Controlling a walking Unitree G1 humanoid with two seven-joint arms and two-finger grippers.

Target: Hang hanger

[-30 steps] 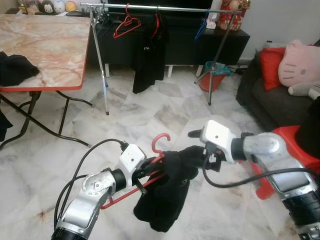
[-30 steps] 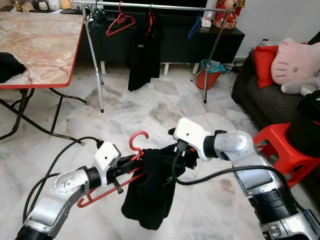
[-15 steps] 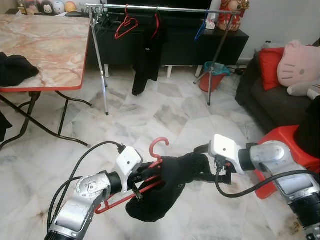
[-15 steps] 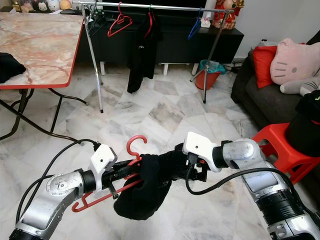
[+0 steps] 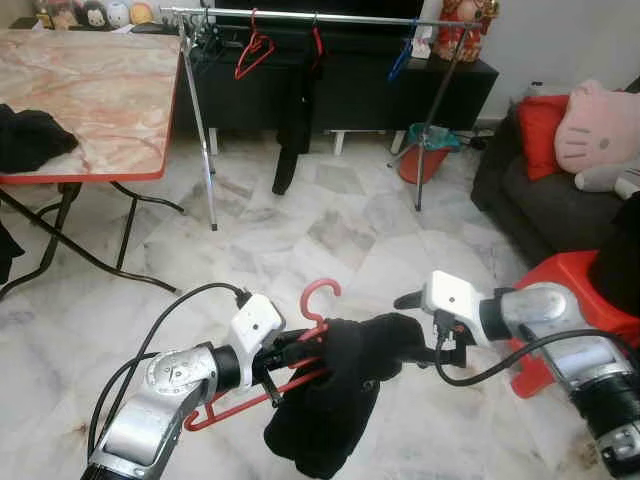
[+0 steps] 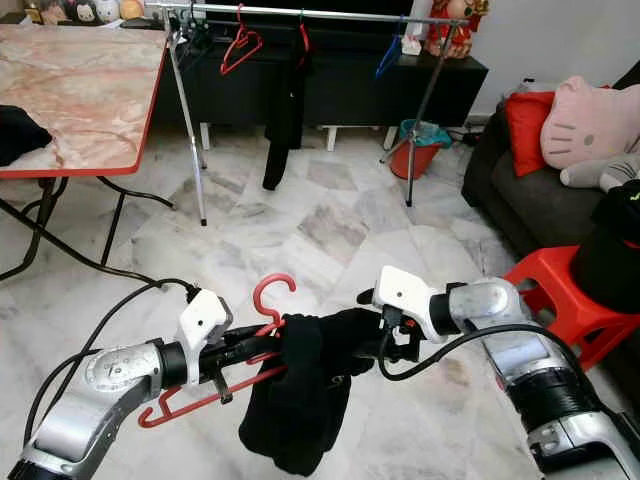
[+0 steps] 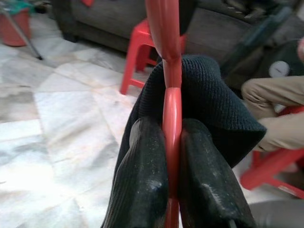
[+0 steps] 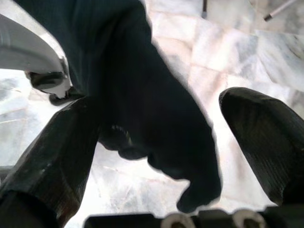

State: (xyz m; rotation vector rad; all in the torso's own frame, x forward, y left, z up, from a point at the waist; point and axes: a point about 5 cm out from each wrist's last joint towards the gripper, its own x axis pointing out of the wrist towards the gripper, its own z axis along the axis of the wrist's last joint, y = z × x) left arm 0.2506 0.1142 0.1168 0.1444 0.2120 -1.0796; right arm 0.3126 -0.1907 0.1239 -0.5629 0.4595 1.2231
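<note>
Near the robot, left gripper (image 7: 173,156) clamps the hanger (image 5: 262,392); right gripper (image 8: 190,156) gapes around the garment (image 5: 335,395); rack (image 5: 310,17) far off, hanging undone.

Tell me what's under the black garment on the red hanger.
The black garment drapes over the red hanger, hiding its right end. Beneath its hem lies bare marble floor.

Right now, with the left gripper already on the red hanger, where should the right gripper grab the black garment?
Take the free end of the black garment that points toward the right gripper, coming in slanting down from the robot's right. That gripper is open around it already. The middle drapes over the red hanger, which the left gripper clamps, so leave that part alone.
</note>
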